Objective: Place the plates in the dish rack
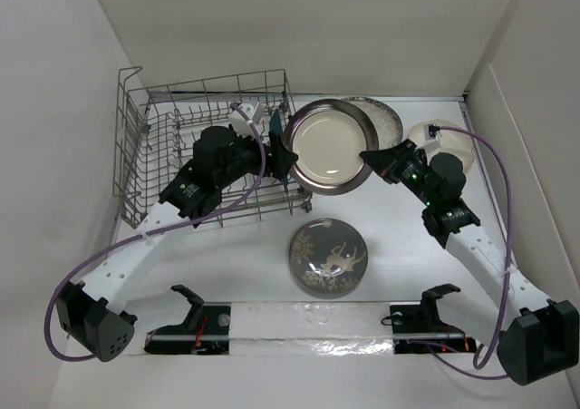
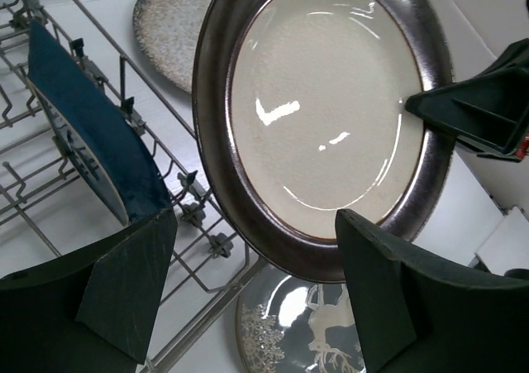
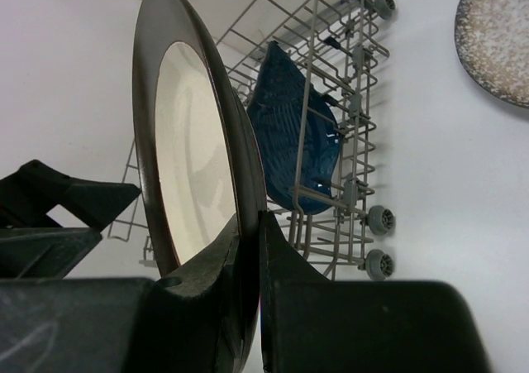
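Note:
The cream plate with a dark brown rim (image 1: pixel 331 146) is held roughly level in the air just right of the dish rack (image 1: pixel 159 146). My right gripper (image 1: pixel 369 158) is shut on its right rim, seen edge-on in the right wrist view (image 3: pixel 258 249). My left gripper (image 1: pixel 286 162) is open at the plate's left rim; in the left wrist view (image 2: pixel 256 282) the rim (image 2: pixel 273 249) sits between the spread fingers, not clamped. The dark teal-blue plate (image 2: pixel 91 133) stands in the rack by its right side. The grey patterned plate (image 1: pixel 328 257) lies flat on the table.
The speckled beige plate (image 1: pixel 388 119) lies flat behind the held plate. The cream divided plate (image 1: pixel 449 141) lies at the far right, partly hidden by my right arm. The rack's raised handle (image 1: pixel 130 72) is at its far left corner. White walls enclose the table.

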Action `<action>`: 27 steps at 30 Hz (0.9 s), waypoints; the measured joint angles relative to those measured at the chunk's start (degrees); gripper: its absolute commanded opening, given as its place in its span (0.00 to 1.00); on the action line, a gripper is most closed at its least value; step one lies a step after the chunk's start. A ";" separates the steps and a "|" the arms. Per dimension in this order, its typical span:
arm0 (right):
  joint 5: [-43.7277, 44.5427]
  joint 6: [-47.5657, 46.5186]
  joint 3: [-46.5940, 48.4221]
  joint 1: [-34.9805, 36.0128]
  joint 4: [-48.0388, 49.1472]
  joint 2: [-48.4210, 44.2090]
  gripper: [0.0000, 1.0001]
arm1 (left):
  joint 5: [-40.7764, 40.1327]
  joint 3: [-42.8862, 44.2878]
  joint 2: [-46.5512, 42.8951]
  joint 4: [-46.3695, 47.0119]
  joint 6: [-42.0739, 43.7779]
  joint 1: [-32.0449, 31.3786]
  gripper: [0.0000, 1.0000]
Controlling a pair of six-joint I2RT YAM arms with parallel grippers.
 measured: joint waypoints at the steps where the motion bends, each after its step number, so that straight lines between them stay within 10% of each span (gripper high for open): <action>1: 0.02 0.09 0.00 0.22 0.72 0.20 0.00 | -0.55 0.00 0.24 -0.13 -0.02 0.00 0.76; 10: -3.96 3.43 0.61 3.74 9.03 8.09 0.00 | 0.61 0.00 4.66 -0.74 -0.68 0.24 0.57; 16: -4.13 5.44 0.61 3.87 13.75 12.11 0.00 | -0.96 -0.31 4.50 -0.33 -3.43 2.71 0.02; 21: -4.22 6.84 0.61 4.42 17.86 14.75 0.01 | -2.56 -0.31 2.67 1.70 -7.23 2.91 0.00; 27: -3.76 7.04 0.61 5.07 19.76 16.37 0.31 | -2.60 -0.31 2.49 1.33 -6.60 3.82 0.00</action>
